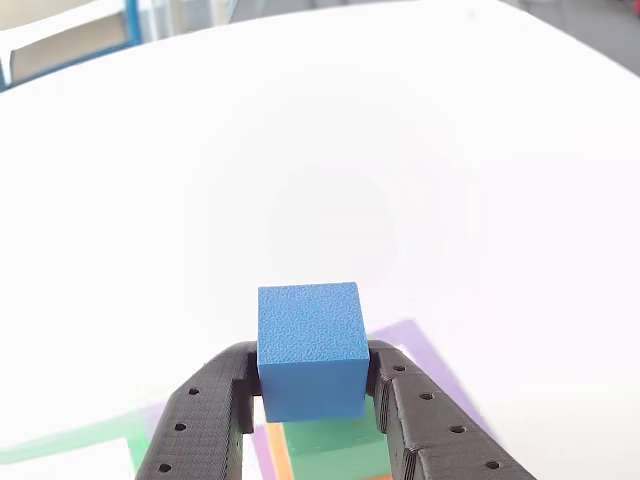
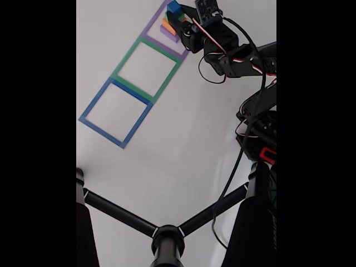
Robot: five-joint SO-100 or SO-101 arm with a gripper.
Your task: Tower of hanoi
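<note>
1. A white table fills most of the other view, with a bit of a room at the upper left corner.
2. In that view, low in the middle, the gripper is closed on a blue cube, one black finger against each side. Just under the cube shows a green block, with an orange edge and purple tape lines at the bottom.
3. In the fixed view, three taped squares run diagonally: a blue square at the middle left, a green square above it, a purple square at the top.
4. There the arm reaches in from the right, and the cube sits at the top of a small stack inside the purple square.
5. Judgement: lift straight up so the lower blocks stay put, keep the grip firm and level, then carry the cube clear before lowering.
</note>
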